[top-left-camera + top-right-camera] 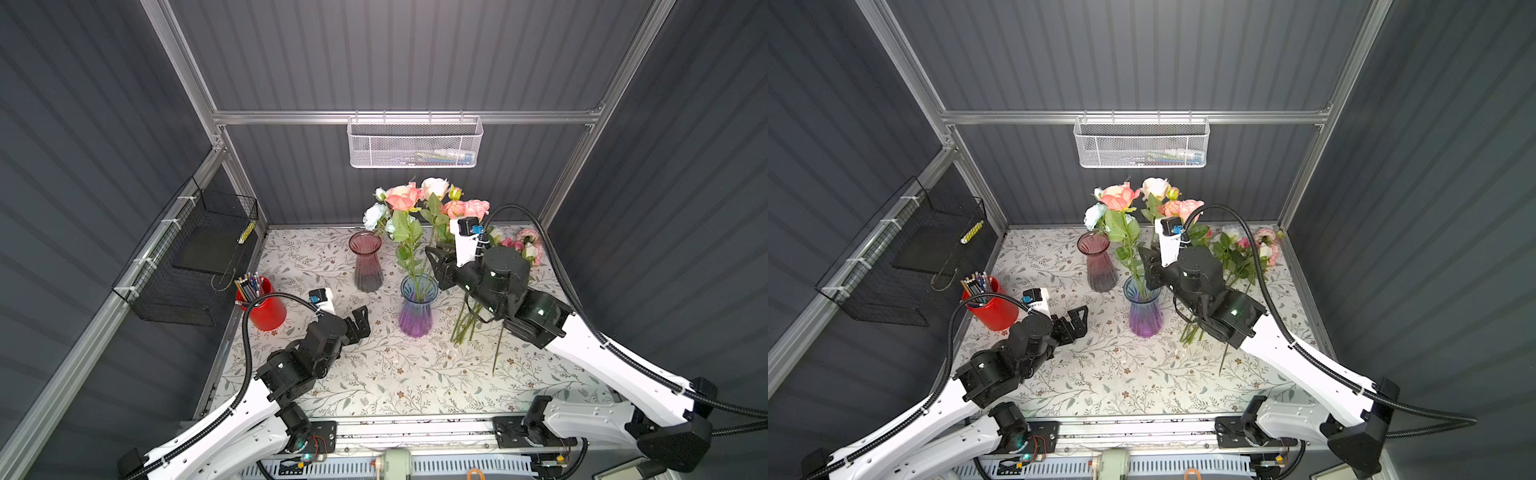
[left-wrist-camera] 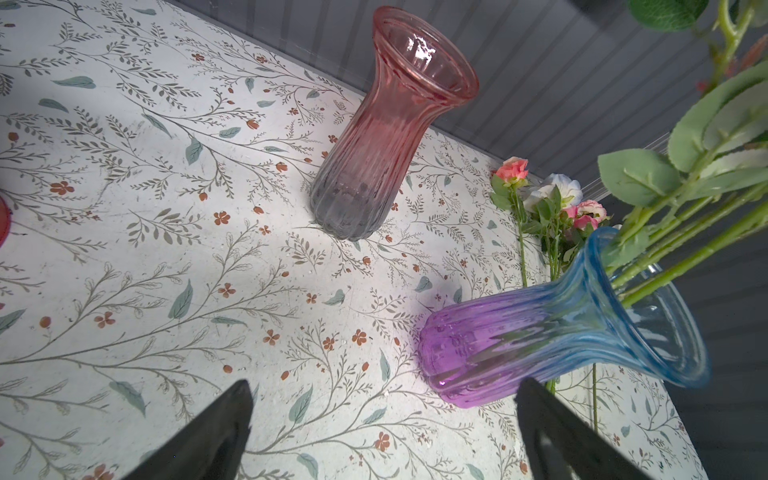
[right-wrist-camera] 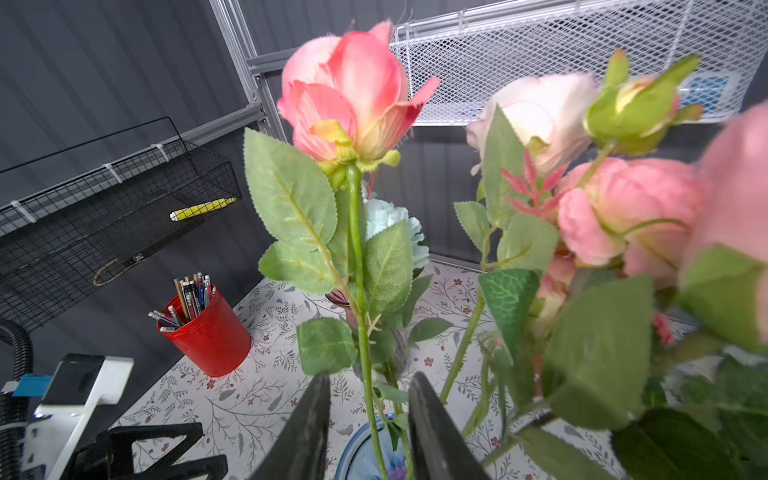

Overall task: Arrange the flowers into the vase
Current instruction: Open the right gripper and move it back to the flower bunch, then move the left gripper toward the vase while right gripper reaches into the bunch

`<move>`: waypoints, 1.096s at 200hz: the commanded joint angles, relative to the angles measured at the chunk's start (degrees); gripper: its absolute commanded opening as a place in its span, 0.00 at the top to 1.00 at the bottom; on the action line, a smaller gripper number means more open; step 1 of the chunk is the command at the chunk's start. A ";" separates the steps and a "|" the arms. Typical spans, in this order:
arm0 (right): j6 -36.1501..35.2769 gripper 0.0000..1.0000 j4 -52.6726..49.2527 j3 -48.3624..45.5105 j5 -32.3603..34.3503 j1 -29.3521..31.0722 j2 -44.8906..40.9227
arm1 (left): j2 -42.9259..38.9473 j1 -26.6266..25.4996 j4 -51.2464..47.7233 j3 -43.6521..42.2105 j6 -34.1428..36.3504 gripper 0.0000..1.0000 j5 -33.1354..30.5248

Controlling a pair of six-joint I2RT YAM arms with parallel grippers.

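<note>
Your flowers (image 1: 415,199) are long-stemmed roses with toothed green leaves, heads in coral, pink, creamy white and pale blue plus one shut green bud, stems way taller than the glass. Two vases on the floral-print table (image 1: 374,374): the blue-and-purple vase (image 1: 415,311) near the middle has a bunch standing in it, at least four stems going by the left wrist view, and the pink vase (image 1: 366,266) just behind and left of it is empty. The loose flowers (image 1: 527,246) lie flat on the table to the right, partly under the right arm, so no clean count from me. One red cup (image 1: 268,311) at the left edge is stuffed with pencils (image 1: 248,284). Two wall baskets: the white mesh basket (image 1: 415,143) at the back holds stuff I can't make out, the black wire basket (image 1: 195,257) on the left has a yellow stick-shaped thing. Your right claw (image 3: 370,376) sits above the blue-and-purple vase, jaws parted, the coral rose (image 3: 353,95) stem running between them with a gap each side. Your left claw (image 2: 384,381) is spread wide, nothing in it, over the table left of that vase.
</note>
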 commanded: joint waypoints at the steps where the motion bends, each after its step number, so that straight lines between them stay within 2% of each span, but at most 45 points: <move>1: -0.99 0.63 -2.67 -0.47 5.10 0.41 -4.30 | -0.03 0.15 1.11 0.11 1.03 0.00 0.04; 33: -3.03 0.67 -2.47 -7.88 8.18 -2.77 -13.34 | -2.75 0.12 5.24 -0.13 5.28 0.00 2.10; 46: -0.93 0.67 -3.82 -10.38 7.29 -7.01 -16.73 | -3.95 0.12 6.86 -0.16 6.93 0.01 2.73; 66: 4.11 0.67 -7.19 -13.09 2.09 -15.61 -19.44 | -4.58 0.08 8.62 0.14 8.79 0.01 3.45; 90: 9.63 0.58 -14.89 -13.50 1.64 -23.51 -18.50 | -2.69 0.07 9.85 0.52 9.26 0.01 4.83; 111: 12.56 0.50 -22.18 -12.32 0.36 -31.13 -13.40 | -0.03 0.12 9.73 1.11 9.01 0.01 6.82; 125: 13.79 0.48 -23.59 -12.92 -1.81 -36.02 -8.84 | 1.38 0.14 10.67 0.97 8.55 0.01 8.62; 148: 16.12 0.51 -22.01 -14.17 -9.11 -44.32 1.43 | 4.05 0.10 13.41 0.78 8.39 0.01 13.95; 158: 16.82 0.52 -20.56 -14.31 -10.10 -46.79 5.75 | 5.38 0.06 14.08 1.22 8.56 0.01 16.43; 178: 17.36 0.55 -19.01 -13.00 -12.53 -51.61 13.40 | 7.38 0.05 15.26 2.09 9.52 0.00 22.68; 197: 16.33 0.53 -17.65 -11.52 -15.57 -54.76 17.94 | 7.93 0.07 20.06 0.85 11.75 0.01 32.32; 219: 13.16 0.50 -22.40 -6.05 -17.24 -56.34 24.41 | 7.81 0.05 26.17 -1.62 11.68 0.01 39.20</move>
